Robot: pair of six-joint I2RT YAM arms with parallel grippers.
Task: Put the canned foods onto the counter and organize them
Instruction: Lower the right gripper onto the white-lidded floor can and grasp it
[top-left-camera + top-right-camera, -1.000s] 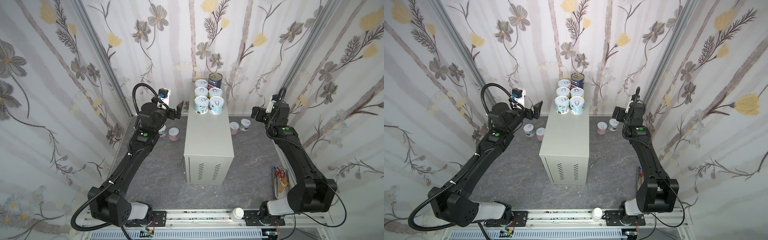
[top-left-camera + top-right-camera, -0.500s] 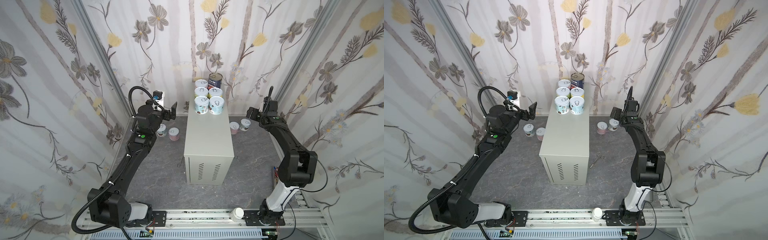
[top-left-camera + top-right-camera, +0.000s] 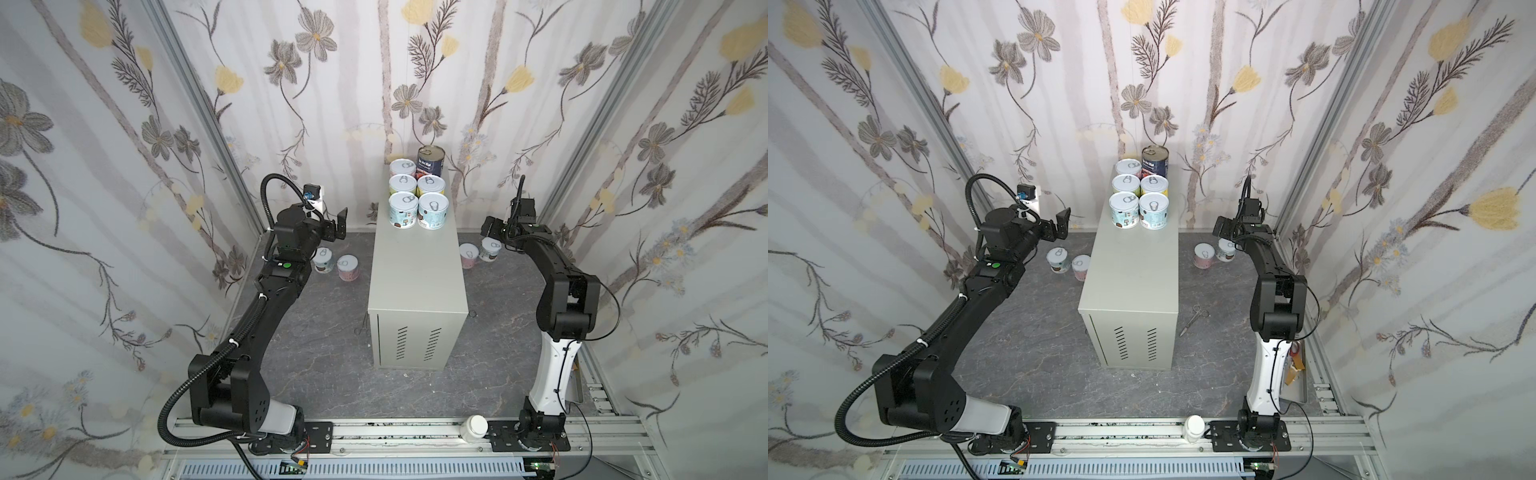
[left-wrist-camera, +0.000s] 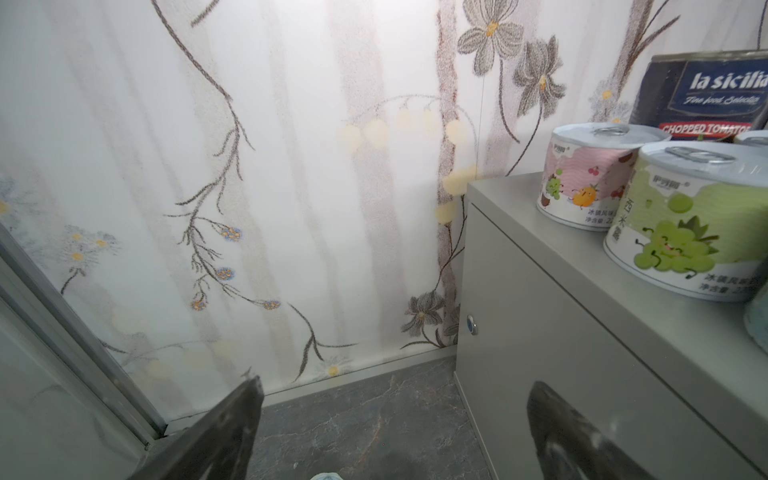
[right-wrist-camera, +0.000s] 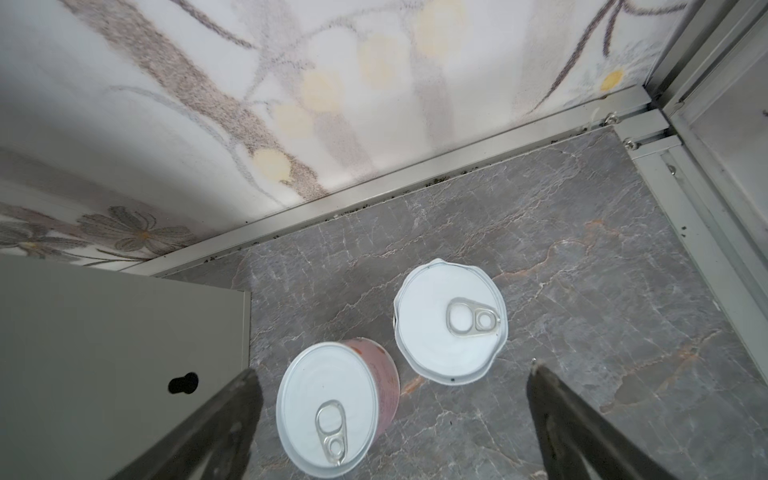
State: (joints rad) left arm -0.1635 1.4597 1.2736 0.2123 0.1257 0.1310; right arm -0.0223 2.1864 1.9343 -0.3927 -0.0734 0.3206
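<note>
Pale can (image 5: 336, 405) lies beneath the right jaws, newly swung over it and spread like the left jaws, apparently ready for the tabletop (image 3: 415, 270).

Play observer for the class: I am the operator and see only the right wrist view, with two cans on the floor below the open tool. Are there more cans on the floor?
Observer: Yes, two. In both top views a pale can and a pink can stand on the floor left of the counter.
Operator: How many are on top?
Observer: Six, grouped at the far end: five short cans and the tomato can at the back right.
Operator: Is the left tool busy?
Observer: No. The left tool is open and empty, in the air off the counter's left side.
</note>
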